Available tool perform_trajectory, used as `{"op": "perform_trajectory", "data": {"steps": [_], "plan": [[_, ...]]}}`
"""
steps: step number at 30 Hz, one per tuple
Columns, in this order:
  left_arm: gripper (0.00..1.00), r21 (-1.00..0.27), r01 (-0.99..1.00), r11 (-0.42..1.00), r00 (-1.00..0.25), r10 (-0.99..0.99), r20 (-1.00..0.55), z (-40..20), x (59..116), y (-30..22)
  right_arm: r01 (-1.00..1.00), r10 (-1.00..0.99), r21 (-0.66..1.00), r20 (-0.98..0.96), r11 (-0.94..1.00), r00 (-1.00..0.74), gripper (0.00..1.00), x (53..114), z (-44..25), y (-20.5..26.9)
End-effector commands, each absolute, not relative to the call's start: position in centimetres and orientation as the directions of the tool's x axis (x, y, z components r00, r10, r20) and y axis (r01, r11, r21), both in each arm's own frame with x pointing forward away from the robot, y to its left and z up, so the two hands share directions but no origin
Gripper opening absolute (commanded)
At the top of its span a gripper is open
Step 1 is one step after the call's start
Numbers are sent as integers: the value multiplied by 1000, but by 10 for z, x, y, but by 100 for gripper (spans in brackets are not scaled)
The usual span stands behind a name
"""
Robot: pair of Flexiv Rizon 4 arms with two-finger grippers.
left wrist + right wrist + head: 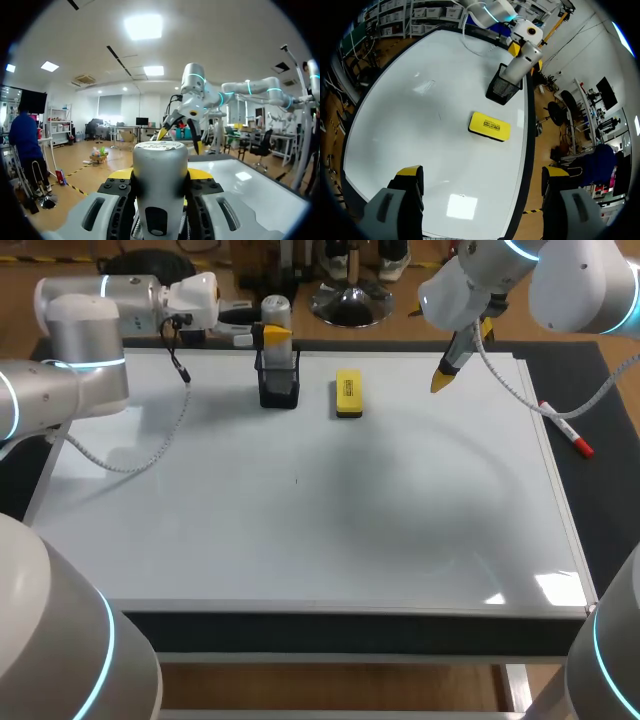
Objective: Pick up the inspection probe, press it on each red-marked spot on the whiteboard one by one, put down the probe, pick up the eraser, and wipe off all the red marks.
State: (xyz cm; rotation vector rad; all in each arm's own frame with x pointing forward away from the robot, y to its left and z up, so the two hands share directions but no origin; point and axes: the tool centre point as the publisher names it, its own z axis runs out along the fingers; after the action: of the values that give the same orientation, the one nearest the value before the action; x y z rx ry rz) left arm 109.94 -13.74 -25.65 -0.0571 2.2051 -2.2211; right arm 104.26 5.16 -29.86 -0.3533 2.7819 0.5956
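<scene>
While my left gripper pinches the inspection probe standing in the black holder, my right gripper hangs spread wide above the whiteboard near the eraser.

1 black mesh holder stood upright on the far part of the desk, a little left of the middle. In the right wrist view the same holder showed its open wire mesh and square form. 1 marker with a white body and a red cap lay flat on the dark surface at the right side of the desk, slanted, with the red cap toward the near side. The holder and the marker were well apart.
</scene>
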Motion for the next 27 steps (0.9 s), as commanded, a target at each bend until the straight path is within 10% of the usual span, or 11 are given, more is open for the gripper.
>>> {"op": "perform_trajectory", "data": {"steps": [1,9,12,15,27], "plan": [[0,-1000,-22,-10,-999,-32,22,-258,1101,-138,-292,-181,359,-311,886,-933,100,1043,-298,51],[0,-999,-37,-6,-999,-34,37,-262,1100,-137,-292,-181,359,-311,886,-933,100,1043,-298,51],[75,-999,-33,-7,-999,-29,33,-259,1097,-136,-292,-181,359,-311,886,-933,100,1043,-298,51],[100,-1000,-31,-7,-999,-27,31,-259,1097,-135,-292,-181,359,-311,886,-933,100,1043,-298,51],[100,-1000,-2,23,-999,-37,1,-251,1096,-126,-292,-181,359,-311,886,-933,100,1043,-298,51]]}}
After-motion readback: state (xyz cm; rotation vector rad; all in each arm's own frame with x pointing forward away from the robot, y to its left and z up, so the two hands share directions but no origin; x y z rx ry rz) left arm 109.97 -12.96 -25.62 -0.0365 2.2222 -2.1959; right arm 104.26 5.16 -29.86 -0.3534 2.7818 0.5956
